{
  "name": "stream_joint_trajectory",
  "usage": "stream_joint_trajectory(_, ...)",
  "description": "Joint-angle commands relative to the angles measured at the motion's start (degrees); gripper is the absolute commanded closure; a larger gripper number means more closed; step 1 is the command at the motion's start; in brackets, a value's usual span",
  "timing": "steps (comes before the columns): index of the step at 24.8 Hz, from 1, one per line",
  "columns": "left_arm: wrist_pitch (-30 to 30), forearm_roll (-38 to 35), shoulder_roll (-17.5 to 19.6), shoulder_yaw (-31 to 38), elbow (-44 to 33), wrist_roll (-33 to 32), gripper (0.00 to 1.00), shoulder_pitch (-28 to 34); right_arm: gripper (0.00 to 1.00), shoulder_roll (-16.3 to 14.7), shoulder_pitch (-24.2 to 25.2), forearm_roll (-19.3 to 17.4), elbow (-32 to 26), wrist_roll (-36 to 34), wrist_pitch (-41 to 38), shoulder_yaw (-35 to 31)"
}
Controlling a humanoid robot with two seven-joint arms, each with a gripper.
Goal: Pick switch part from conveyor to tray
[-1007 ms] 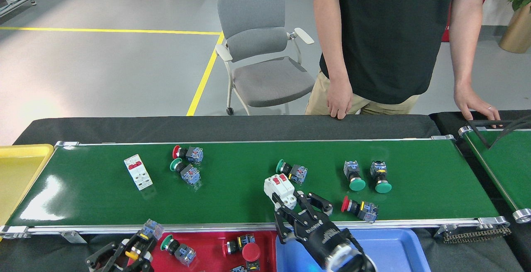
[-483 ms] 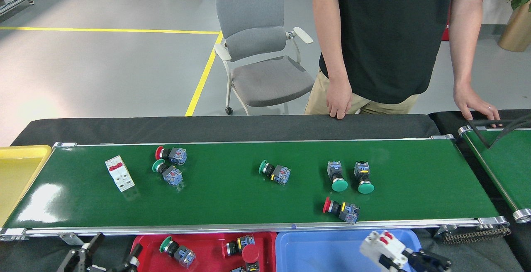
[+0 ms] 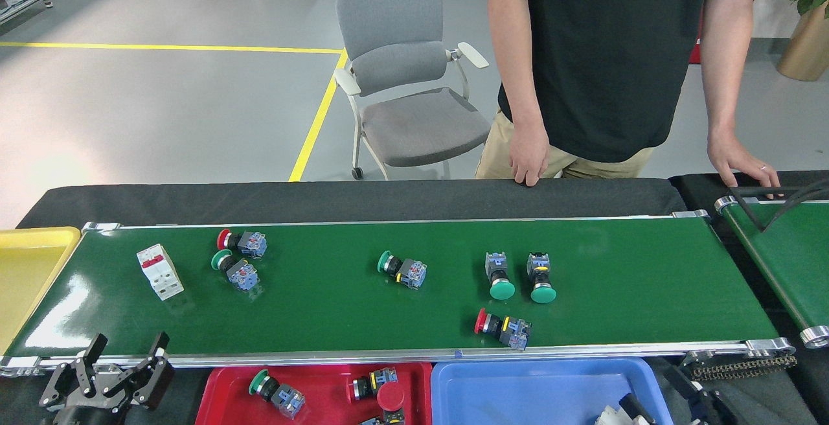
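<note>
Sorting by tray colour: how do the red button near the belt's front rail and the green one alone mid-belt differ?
The red button has a red cap and lies by the front rail; the green button has a green cap and lies mid-belt. Both lie on their sides, caps pointing left, with blue bases.

Seven switch parts (image 3: 401,271) lie on the conveyor (image 3: 615,321). Two trays (image 3: 550,386) sit side by side just before its near rail; a chair (image 3: 408,75) stands behind it.

Bright, even overhead light — white glare on the conveyor (image 3: 71,298) — sharp focus
</note>
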Motion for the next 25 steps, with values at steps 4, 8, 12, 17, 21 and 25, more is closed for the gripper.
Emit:
stream_joint_trajectory(4,2.47,-0.18,1.82,-3.44,6.23,-0.50,0.00,-6.64,0.09,6.55,-7.73,13.96,0.26,1.51,15.50,3.82)
stream_joint_trajectory(8,7.31,-0.18,3.67,-8.10,11.16,-0.50,0.00,-10.24,0.09,7.42,-9.66,21.79,2.11,1.07,30.18,13.66)
stream_joint_trajectory(12,13.55,-0.26,4.72,-11.52,18.72,-0.15,0.00,-15.25,0.06,6.72,-9.05,25.13,2.11,-2.09,40.55,22.10)
stream_joint_trajectory(17,24.09,-0.18,6.04,-17.59,31.99,0.99,0.03,-25.27,0.04,6.55,-6.85,27.41,3.69,-4.11,41.78,25.52)
stream_joint_trajectory(21,25.59,0.00,6.31,-18.29,38.58,4.95,0.57,-29.66,0.05,7.78,-9.49,28.03,5.89,-3.67,43.10,27.46)
stream_joint_trajectory(25,22.51,0.44,6.31,-18.20,39.02,5.65,0.87,-29.58,0.05,7.86,-17.13,28.29,14.06,-3.59,49.51,33.79)
